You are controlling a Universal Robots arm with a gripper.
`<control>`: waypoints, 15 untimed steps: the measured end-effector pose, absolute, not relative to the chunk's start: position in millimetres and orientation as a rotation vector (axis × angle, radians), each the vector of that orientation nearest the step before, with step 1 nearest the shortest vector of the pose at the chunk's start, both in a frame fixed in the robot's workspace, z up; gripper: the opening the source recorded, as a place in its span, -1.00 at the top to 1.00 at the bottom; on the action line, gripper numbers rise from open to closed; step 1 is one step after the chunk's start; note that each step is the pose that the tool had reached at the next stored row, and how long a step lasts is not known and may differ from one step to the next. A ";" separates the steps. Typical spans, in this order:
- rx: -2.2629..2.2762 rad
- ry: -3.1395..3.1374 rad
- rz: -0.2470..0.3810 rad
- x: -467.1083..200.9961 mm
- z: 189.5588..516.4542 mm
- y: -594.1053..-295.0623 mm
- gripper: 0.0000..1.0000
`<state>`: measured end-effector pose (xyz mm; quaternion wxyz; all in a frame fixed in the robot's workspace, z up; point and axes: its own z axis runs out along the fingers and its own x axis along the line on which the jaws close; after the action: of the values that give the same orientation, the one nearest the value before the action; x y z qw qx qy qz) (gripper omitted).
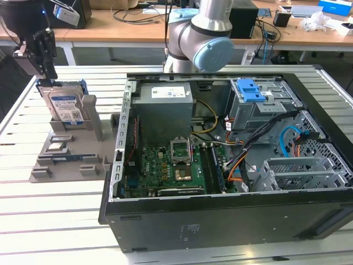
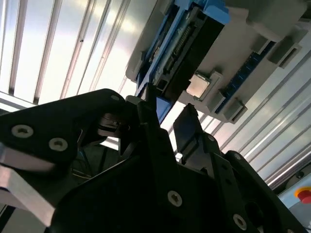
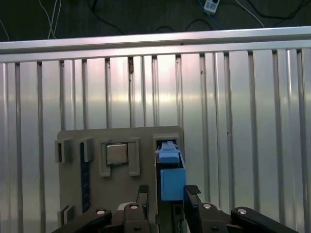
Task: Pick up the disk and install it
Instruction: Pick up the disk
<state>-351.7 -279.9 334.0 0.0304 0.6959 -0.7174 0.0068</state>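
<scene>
Blue-framed, the disk (image 1: 65, 105) stands upright in its grey holder (image 1: 94, 118) beneath the end effector (image 3: 167, 189), whose parted fingers (image 3: 193, 190) seem to straddle its top edge; centring them squarely before closing should avoid tilting it.

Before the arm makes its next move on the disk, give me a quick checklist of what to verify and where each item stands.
1. The disk stands upright in the grey holder: ok.
2. The gripper straddles the disk's upper edge, a finger on each side: ok.
3. Jaws open, with a gap beside the disk in the second wrist view: ok.
4. Firm hold on the disk: not ok, nothing clamped yet.
5. Room in the drive cage: cannot tell.
</scene>
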 end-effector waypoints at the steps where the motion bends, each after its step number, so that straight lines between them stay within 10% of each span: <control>1: 2.148 -2.209 0.021 -351.7 331.5 -279.6 0.16; 15: 2.172 -2.225 -0.024 -351.7 301.1 -289.4 0.16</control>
<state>-351.7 -289.4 301.1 0.0162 0.6983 -0.7155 -0.0076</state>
